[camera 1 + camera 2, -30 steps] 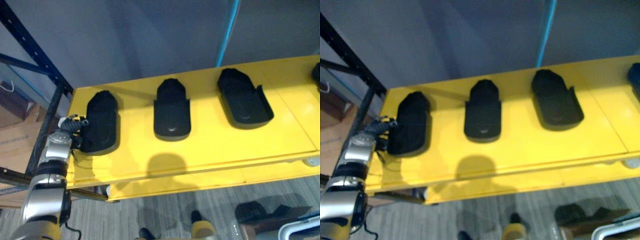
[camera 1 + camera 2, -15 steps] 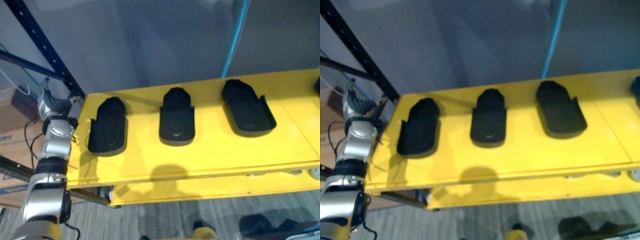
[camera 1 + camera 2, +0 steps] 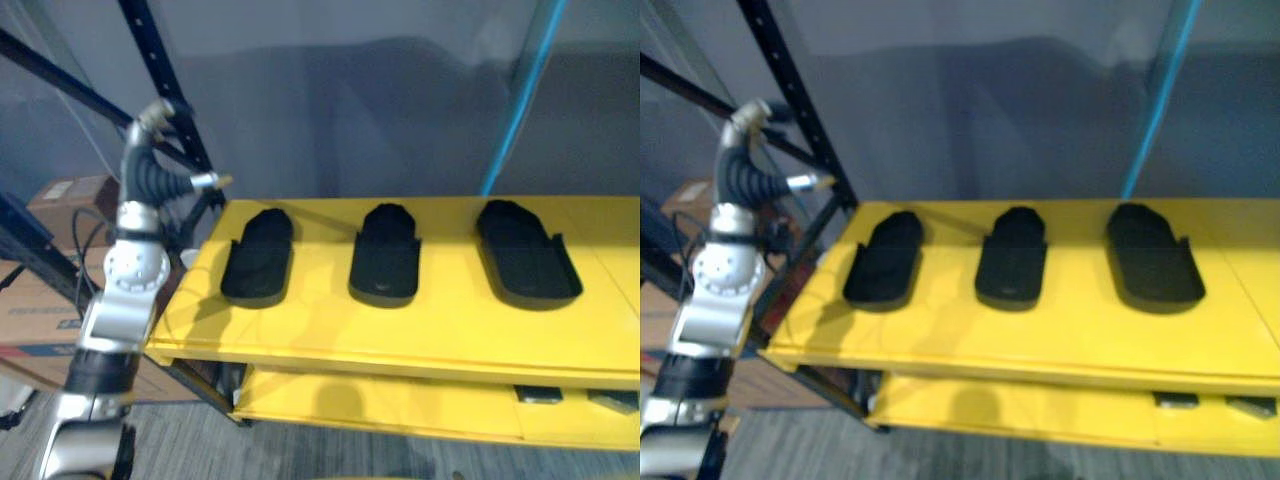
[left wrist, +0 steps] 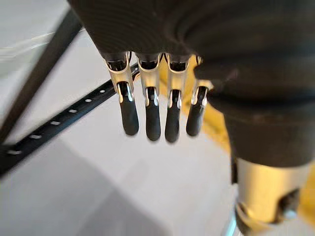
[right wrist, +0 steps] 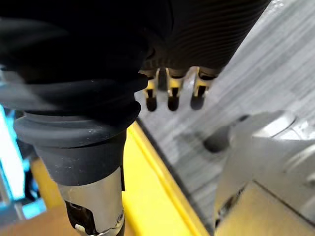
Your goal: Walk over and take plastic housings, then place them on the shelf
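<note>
Right robot hand point(image 5: 170, 98) low over grey plank floor point(image 5: 256, 73), fingers straight and loose, empty | left robot hand point(image 3: 152, 165) up beside black perforated rack post point(image 3: 165, 80) — fingers partly curled, side by side, holding nothing | glossy yellow shelf point(image 3: 440, 330) carries matte black plastic housings, rounded scoop shapes, spaced apart: left housing point(image 3: 258, 268), middle housing point(image 3: 385, 263), right housing point(image 3: 525, 262).

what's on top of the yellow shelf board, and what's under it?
On the yellow shelf board: three black plastic housings in a row. Under it, a lower yellow board shows its front strip; the rest is covered.
</note>
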{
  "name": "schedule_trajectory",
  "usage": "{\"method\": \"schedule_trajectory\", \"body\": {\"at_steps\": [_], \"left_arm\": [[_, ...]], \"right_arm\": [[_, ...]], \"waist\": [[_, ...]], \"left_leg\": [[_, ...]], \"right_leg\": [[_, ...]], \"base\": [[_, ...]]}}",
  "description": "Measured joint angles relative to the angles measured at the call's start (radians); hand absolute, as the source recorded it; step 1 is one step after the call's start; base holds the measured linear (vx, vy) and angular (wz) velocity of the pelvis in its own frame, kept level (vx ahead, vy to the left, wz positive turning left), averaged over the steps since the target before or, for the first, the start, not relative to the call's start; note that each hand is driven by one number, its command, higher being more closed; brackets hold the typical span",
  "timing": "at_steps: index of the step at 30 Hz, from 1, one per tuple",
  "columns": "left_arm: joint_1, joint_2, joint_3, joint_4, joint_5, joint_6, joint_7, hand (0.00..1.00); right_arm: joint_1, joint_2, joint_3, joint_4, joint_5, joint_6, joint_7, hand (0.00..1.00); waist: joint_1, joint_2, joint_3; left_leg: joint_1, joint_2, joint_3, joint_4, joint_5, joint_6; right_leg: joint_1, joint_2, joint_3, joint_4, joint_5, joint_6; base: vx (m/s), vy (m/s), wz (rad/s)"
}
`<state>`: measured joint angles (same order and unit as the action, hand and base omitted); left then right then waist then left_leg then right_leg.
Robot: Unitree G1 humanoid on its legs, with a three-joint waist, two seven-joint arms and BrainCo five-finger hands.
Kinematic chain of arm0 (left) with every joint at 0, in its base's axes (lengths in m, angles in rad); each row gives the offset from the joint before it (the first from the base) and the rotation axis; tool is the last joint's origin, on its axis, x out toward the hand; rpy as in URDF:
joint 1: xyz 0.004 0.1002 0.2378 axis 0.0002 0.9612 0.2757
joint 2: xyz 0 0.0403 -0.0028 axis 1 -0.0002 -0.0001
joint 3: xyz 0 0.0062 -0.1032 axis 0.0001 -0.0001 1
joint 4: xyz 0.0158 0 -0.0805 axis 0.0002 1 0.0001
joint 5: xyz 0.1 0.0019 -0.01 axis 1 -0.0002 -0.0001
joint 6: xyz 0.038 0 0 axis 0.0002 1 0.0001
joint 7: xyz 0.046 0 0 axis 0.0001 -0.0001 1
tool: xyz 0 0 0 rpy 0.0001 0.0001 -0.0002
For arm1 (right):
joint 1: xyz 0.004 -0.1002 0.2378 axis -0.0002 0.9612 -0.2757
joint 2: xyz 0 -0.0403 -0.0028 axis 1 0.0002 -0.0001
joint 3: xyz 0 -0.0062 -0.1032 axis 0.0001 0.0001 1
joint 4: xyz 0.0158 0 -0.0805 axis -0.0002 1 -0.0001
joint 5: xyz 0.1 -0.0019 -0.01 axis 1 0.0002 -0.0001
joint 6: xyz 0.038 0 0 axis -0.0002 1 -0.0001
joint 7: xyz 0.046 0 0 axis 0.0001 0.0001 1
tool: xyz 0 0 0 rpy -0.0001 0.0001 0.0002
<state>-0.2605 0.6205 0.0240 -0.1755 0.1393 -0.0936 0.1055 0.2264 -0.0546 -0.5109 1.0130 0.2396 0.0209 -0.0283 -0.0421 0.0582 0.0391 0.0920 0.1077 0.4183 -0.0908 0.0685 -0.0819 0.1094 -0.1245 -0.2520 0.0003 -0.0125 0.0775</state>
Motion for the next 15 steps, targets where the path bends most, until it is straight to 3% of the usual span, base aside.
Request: {"method": "schedule_trajectory", "body": {"at_steps": [6, 10, 15], "left_arm": [[0.197, -0.001, 0.006, -0.125, 0.219, -0.024, -0.130, 1.00], [0.220, 0.000, 0.010, -0.139, 0.302, -0.042, -0.192, 1.00], [0.222, 0.001, -0.004, -0.140, 0.312, -0.049, -0.270, 1.00]], "right_arm": [[-0.007, -0.006, -0.012, 0.044, -0.018, 0.004, -0.016, 0.00], [-0.024, -0.010, -0.049, 0.072, -0.018, 0.005, -0.015, 0.00], [-0.042, -0.012, -0.049, 0.076, -0.017, 0.005, -0.014, 0.00]], "waist": [[0.054, -0.031, -0.004], [0.059, -0.033, -0.005], [0.058, -0.040, 0.000]], "left_leg": [[-0.035, -0.014, -0.055, 0.000, 0.014, 0.008], [-0.055, -0.023, -0.082, 0.000, 0.017, 0.013], [-0.059, -0.026, -0.083, 0.000, 0.021, 0.018]], "right_leg": [[0.017, -0.009, -0.057, -0.020, 0.001, 0.001], [0.019, -0.018, -0.082, -0.026, 0.001, 0.002], [0.016, -0.019, -0.082, -0.027, 0.002, 0.002]], "base": [[-0.05, -0.002, 0.31], [-0.04, 0.010, 0.21], [0.00, 0.005, 0.02]]}}
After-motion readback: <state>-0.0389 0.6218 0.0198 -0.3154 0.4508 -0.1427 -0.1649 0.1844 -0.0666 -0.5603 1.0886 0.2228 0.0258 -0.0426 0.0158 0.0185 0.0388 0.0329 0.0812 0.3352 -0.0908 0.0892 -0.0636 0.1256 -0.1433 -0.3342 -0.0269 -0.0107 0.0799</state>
